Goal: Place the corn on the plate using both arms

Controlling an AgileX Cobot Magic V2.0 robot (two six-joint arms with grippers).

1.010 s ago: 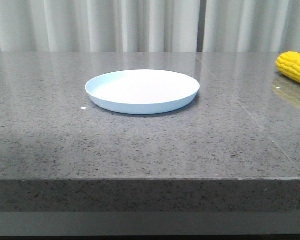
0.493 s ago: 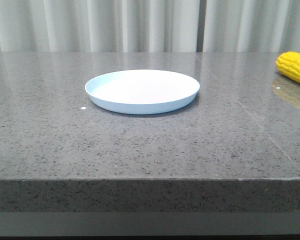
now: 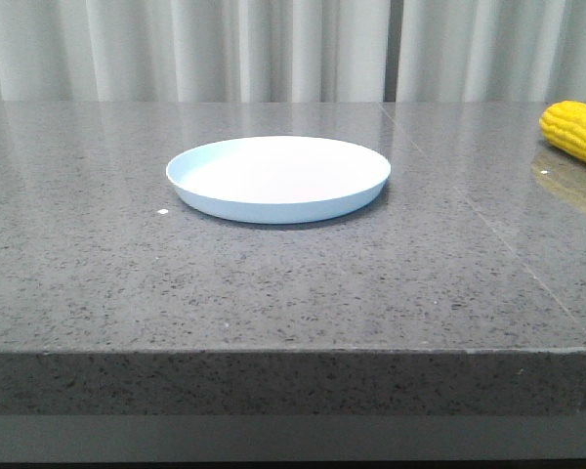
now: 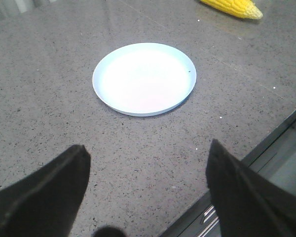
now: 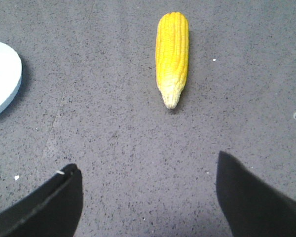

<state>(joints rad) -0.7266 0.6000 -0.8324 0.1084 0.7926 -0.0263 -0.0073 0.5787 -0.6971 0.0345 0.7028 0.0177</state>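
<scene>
Since the corn lies untouched near the right edge of the surface, well apart from the bare plate at mid-surface, nothing is done yet. The right pincer and left pincer both gape wide, holding nothing.

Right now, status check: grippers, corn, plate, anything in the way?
Left gripper open, empty, above table. Right gripper open, empty, short of the corn. Corn lying on table, apart from the plate. Plate bare. Nothing between them.
</scene>
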